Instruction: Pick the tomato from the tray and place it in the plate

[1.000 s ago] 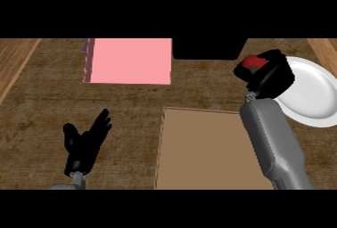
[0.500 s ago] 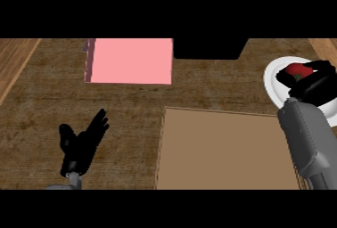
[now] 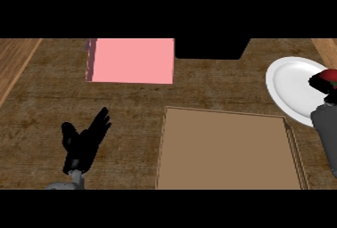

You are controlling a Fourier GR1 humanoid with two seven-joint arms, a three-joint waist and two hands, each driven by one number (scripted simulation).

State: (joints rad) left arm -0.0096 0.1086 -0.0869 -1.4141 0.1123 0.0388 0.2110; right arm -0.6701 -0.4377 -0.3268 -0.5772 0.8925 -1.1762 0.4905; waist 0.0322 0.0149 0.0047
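So the right robot hand (image 3: 321,84) is out at the far right edge, fingers curled round the tomato (image 3: 328,76), holding it over the right side of the white plate (image 3: 289,87). Makes sense, since that's where it has to end up, and I'd guess letting go is next. The brown tray (image 3: 227,151) sits just beside the plate, nothing showing on it. The left robot hand (image 3: 82,140) is just resting at lower left with fingers straight and up, out of the way. There's a pink mat (image 3: 132,60) further back on the counter (image 3: 39,107), not involved.
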